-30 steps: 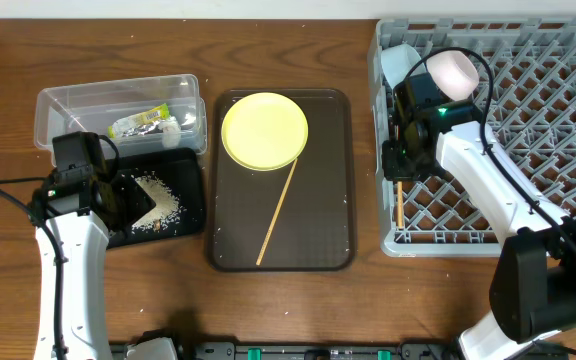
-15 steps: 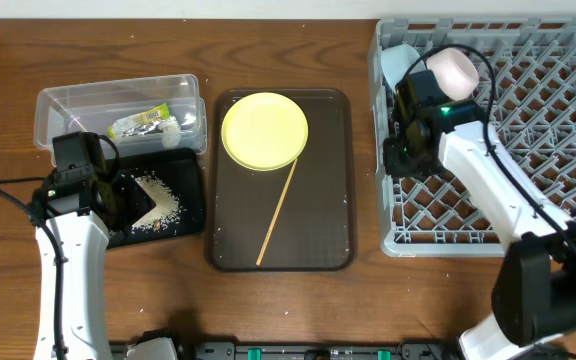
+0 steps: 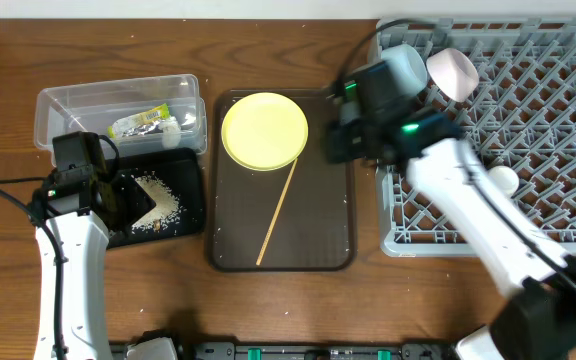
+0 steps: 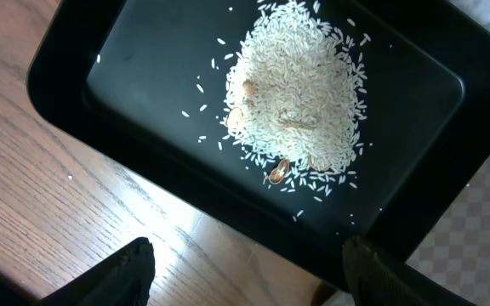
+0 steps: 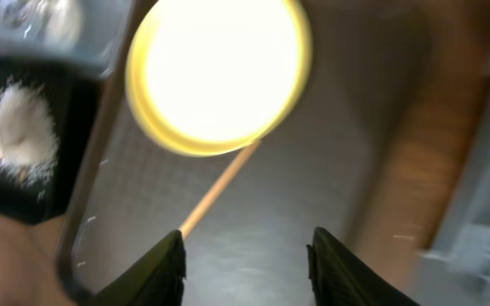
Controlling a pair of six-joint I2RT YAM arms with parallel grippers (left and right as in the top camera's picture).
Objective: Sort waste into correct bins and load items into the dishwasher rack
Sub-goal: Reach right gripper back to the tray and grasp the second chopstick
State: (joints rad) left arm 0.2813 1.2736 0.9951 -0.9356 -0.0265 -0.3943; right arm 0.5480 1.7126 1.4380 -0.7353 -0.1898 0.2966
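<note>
The grey dishwasher rack (image 3: 568,60) is seen at 3 o'clock on the worktop (image 3: 268,20). It is only partly filled. A light blue bowl (image 3: 400,62) and a pale round dish (image 3: 455,72) are tucked into its 10 o'clock corner. Whether that dish is a bowl or a cup cannot be told.

The brown serving tray (image 3: 318,240) is set in the middle. The yellow plate (image 3: 265,130) is found at its 12 o'clock end. One wooden chopstick (image 3: 278,208) is laid from the plate's rim towards 7 o'clock. These two are judged not yet loaded.

The clear tub (image 3: 58,105) is placed at 10 o'clock. The wrapper (image 3: 140,122) and the white scrap (image 3: 173,125) are held inside it. The black tray (image 4: 143,68) is set just beside it at 6 o'clock, and the rice (image 4: 296,93) is heaped there. So the waste is judged sorted.

The right gripper (image 5: 249,268) is partly open and nothing is held in it. It is hung over the brown tray at 3 o'clock of the plate, in a blurred picture. The left gripper (image 4: 249,268) is also open and bare, over the black tray's edge.

The plate's rim is touched by the chopstick's end, so one may be nudged when the other is lifted.
</note>
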